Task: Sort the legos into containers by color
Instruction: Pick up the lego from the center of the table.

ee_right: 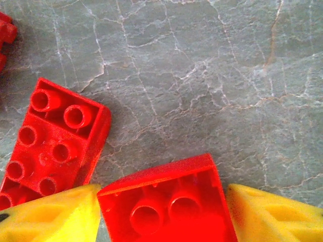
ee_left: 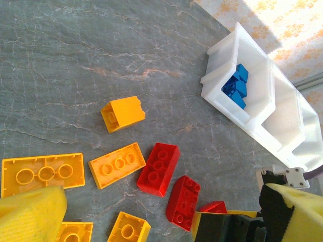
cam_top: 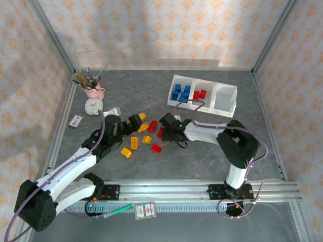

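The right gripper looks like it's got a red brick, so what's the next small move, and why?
Probably a straight lift. The right gripper has its yellow fingers against both sides of the red brick, and a neighbouring red brick lies close, so rising first should avoid nudging it. The tray already holds red bricks in its middle compartment.

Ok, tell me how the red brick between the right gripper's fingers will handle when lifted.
Probably rigid: the red brick shows hard moulded walls, so the right gripper shouldn't squash it. Likely light, being hollow underneath. Its glossy sides might slip on the pads; flat faces shouldn't roll.
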Available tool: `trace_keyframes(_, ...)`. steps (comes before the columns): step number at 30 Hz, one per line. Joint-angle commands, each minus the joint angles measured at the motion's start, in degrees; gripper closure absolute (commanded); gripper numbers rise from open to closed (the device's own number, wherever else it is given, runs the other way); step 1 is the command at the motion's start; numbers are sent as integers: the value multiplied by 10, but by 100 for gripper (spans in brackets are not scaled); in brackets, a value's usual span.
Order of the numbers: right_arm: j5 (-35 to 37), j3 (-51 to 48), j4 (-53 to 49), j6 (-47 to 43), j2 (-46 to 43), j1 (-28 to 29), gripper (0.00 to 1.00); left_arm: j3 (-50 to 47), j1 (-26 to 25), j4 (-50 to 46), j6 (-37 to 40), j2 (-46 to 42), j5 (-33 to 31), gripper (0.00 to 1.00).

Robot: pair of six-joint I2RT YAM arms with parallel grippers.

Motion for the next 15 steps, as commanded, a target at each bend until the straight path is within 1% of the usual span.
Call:
trace_keyframes(1,28,4,-10,-6,8,-9,41,8,5,-6,3,-2,-7,1)
trace_keyframes(3,26,2,-9,-7,3,-13,45,9,5,-4,3,-2,-6,1)
trace_keyframes(5,25,0,-8,-10,-5,-16,47,11,6,-1,2,-1,-2,1)
trace_keyframes(9,23,-2,-16,-12,-26,-29,48,18,5,0,2,4,6,1)
trace_keyframes(12,25,1,-29,-19,-57,-48,48,24,5,14,1,13,25,1)
trace_keyframes(15,35,10,-44,-29,-90,-81,48,30,4,31,-4,29,50,1)
